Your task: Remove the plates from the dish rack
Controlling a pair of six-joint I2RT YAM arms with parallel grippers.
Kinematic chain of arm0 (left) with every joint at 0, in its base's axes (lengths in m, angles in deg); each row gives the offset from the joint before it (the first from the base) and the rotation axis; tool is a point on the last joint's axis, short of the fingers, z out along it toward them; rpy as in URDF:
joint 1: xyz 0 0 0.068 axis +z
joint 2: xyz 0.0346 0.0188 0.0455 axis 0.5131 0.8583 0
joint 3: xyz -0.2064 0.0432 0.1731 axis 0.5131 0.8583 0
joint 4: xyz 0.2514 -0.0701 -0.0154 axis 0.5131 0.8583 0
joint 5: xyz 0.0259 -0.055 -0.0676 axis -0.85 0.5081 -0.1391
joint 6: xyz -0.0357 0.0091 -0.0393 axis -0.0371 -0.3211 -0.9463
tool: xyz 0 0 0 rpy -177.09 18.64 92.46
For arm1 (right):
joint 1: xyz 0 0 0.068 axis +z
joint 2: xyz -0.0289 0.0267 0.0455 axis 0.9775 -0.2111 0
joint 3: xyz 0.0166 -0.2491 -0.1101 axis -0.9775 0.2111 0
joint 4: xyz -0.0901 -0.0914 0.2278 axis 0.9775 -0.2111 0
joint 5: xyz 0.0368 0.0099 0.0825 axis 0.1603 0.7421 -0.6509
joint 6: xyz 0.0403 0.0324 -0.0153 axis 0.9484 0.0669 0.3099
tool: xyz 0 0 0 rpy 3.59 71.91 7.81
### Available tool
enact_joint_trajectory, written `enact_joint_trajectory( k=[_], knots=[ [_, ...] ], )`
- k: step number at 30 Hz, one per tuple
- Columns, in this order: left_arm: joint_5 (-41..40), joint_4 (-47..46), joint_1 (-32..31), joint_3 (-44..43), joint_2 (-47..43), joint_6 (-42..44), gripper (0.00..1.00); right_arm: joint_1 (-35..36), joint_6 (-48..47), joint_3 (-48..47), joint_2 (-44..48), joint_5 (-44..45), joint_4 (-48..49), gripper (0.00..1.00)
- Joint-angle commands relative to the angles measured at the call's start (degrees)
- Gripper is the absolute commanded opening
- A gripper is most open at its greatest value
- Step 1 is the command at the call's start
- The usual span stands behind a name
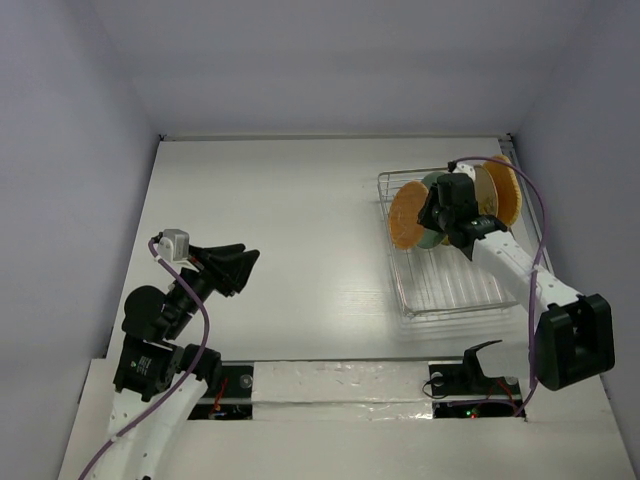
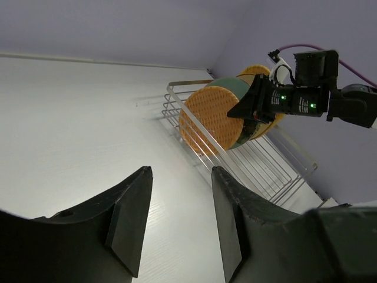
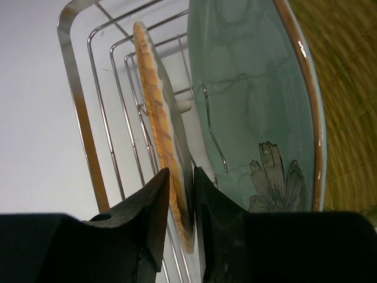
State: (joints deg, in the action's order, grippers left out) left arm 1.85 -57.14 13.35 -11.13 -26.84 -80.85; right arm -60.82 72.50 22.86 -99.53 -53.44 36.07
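The silver wire dish rack stands at the right of the table with plates upright in it. The round orange woven plate is the leftmost; behind it stand the pale green flower plate and another orange woven plate. My right gripper is shut on the rim of the round orange plate, one finger on each face; the green flower plate is right beside it. My left gripper is open and empty over the table's left side, facing the rack.
Grey walls close in the table on three sides. The rack's rim runs just left of the held plate. A white taped strip runs along the near edge between the arm bases.
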Motion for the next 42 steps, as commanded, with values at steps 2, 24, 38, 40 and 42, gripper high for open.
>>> enact_joint_trajectory(
  k=[2,24,38,40,42],
  knots=[
    [0.97,-2.52,0.64,0.13,-0.33,0.12,0.42,2.95,-1.38,-5.21,1.15,7.65,0.16,0.19],
    [2.02,-3.22,1.70,0.40,-0.25,0.12,0.48,16.74,-1.67,-25.17,5.47,6.02,-4.00,0.00],
    [0.62,-2.87,2.23,0.31,-1.91,0.21,0.47,30.82,19.61,-54.87,-43.04,-17.21,19.03,0.00],
    [0.70,-2.96,2.23,0.31,-1.83,0.30,0.47,31.35,23.04,-56.10,-47.88,-17.22,21.50,0.00],
    [0.88,-2.87,2.23,0.31,-1.83,0.21,0.47,31.35,25.32,-56.55,-50.51,-17.13,22.64,0.00]
  ],
)
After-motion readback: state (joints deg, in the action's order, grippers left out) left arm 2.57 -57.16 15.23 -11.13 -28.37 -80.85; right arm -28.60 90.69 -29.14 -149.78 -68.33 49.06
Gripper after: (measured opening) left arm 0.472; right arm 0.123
